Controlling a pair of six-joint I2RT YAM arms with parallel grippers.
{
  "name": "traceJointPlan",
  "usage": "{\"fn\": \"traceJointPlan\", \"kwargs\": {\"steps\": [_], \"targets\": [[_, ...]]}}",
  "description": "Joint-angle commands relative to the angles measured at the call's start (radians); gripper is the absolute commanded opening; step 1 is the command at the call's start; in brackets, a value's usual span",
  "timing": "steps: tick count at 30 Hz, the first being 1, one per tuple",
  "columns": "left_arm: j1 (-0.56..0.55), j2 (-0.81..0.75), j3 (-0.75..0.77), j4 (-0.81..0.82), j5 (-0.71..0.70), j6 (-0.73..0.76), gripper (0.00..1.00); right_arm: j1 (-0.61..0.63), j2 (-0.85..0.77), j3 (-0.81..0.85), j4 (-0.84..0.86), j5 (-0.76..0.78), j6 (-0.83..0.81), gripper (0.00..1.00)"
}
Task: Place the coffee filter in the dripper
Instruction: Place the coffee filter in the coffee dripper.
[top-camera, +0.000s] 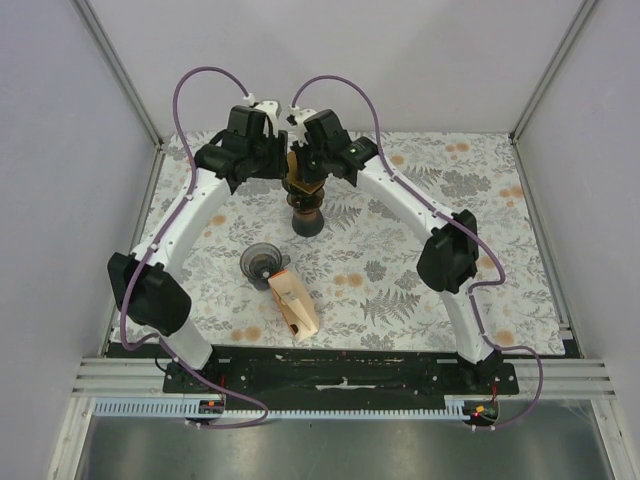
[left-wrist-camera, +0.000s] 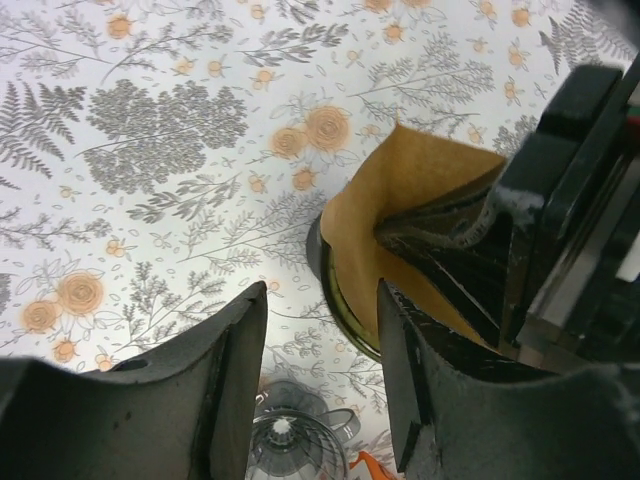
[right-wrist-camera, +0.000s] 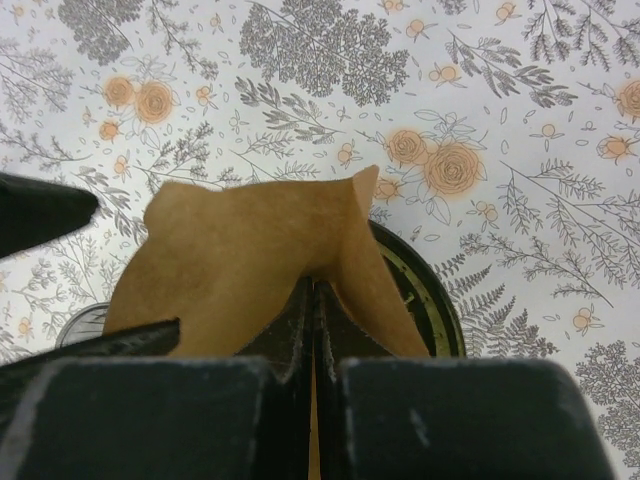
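My right gripper (top-camera: 303, 165) (right-wrist-camera: 315, 285) is shut on a brown paper coffee filter (right-wrist-camera: 250, 250), pinching its lower edge. The filter (left-wrist-camera: 400, 190) hangs partly opened over a dark round vessel with an olive rim (right-wrist-camera: 445, 305) (top-camera: 307, 220) at the back centre of the table. My left gripper (top-camera: 282, 165) (left-wrist-camera: 322, 300) is open and empty, just left of the filter and above the vessel's rim (left-wrist-camera: 318, 262). A smoked clear ribbed dripper with a handle (top-camera: 261, 262) (left-wrist-camera: 288, 440) stands apart, nearer the arm bases.
A tan stack of paper filters in an orange-marked packet (top-camera: 293, 305) lies on the floral tablecloth (top-camera: 420, 290) just in front of the clear dripper. Grey walls enclose the table on three sides.
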Motion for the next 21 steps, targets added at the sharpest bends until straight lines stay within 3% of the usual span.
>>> {"fn": "traceJointPlan", "kwargs": {"steps": [1,6,12,21], "targets": [[0.021,-0.032,0.016,0.039,0.038,-0.032,0.55,0.014,0.045,0.070,-0.048,0.041,-0.031,0.00],[0.032,-0.006,-0.003,0.054,0.034,-0.027,0.55,0.033,0.072,0.095,-0.069,0.058,-0.074,0.00],[0.039,0.025,-0.015,0.068,0.015,-0.020,0.44,0.036,0.088,0.101,-0.079,0.068,-0.089,0.00],[0.043,0.060,-0.050,0.085,0.008,-0.001,0.38,0.036,0.079,0.098,-0.099,0.035,-0.108,0.00]]}}
